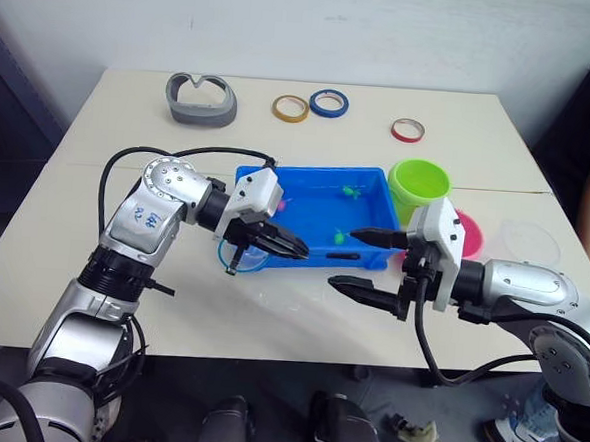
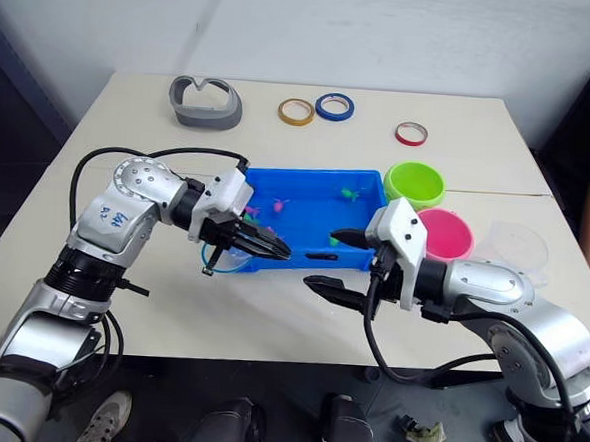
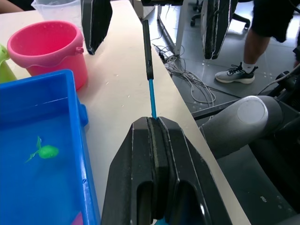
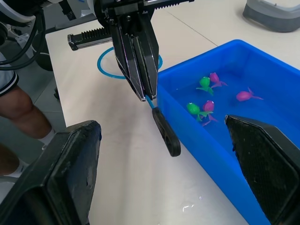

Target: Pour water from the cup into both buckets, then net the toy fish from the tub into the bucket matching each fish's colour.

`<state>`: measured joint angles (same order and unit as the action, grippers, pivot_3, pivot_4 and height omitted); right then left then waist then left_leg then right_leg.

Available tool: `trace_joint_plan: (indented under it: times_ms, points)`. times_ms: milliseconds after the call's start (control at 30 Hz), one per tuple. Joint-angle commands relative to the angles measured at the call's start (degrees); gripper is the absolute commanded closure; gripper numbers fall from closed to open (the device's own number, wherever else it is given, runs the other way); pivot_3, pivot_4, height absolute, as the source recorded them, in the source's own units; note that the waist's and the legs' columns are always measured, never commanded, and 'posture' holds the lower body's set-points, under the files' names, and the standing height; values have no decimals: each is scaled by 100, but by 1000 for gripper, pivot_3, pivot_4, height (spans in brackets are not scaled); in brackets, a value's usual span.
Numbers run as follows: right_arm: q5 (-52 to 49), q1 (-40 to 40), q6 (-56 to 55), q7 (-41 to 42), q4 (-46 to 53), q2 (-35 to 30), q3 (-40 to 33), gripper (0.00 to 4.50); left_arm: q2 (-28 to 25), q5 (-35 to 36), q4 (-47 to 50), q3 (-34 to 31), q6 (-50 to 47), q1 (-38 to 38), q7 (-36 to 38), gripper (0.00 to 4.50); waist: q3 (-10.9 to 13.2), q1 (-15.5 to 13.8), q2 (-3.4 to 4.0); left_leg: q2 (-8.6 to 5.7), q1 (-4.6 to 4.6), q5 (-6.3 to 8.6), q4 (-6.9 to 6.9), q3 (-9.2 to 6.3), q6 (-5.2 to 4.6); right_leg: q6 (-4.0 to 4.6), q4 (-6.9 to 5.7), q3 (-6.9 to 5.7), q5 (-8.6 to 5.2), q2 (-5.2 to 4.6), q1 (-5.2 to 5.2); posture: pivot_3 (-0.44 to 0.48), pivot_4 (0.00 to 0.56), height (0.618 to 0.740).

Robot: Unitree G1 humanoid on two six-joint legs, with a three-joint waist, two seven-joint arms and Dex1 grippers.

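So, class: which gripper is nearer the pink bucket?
The right. The right gripper, open, hangs just in front of the pink bucket, by the tub's near right corner. The left gripper, shut on the net, sits at the tub's near left side.

Place: robot test room or lab.
Evidence: plain white wall (image 1: pixel 387 26), beige work table (image 1: pixel 77 253), loose cables (image 3: pixel 187 79) on grey floor, office-chair base (image 3: pixel 199 16).

Blue handwriting marks the left arm's silver shell (image 1: pixel 145 215), but it cannot be read.
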<state>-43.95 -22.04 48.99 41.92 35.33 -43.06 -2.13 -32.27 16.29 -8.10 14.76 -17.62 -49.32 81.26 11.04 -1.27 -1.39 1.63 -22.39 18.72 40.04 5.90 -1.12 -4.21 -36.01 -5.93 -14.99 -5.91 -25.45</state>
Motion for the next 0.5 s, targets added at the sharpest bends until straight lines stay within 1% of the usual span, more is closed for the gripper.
trace_joint_plan:
  times_ms: [33,233,400,500]
  points:
    - [-51,-148,13,12,122,-1,74,0,97,-24,-23,34,107,-232,79,4470,0,-5,0,0,0,0,0,-1,0,0,0,-1,0,0,0,0,150,713]
    - [-45,-217,35,-7,104,9,179,0,254,-112,-144,47,151,-332,96,4470,0,-2,0,-1,-1,1,0,0,-2,0,1,-1,0,-1,0,0,150,713]
    - [-34,-255,85,-26,78,13,192,0,257,-112,-104,43,137,-322,98,4470,0,-1,0,0,0,1,0,-1,-1,0,0,-1,0,1,0,0,150,713]
    - [-35,-245,97,-25,83,0,178,810,246,-117,-88,41,129,-310,90,4500,0,-4,0,0,-1,1,1,-1,-1,0,0,-1,0,0,0,0,150,713]
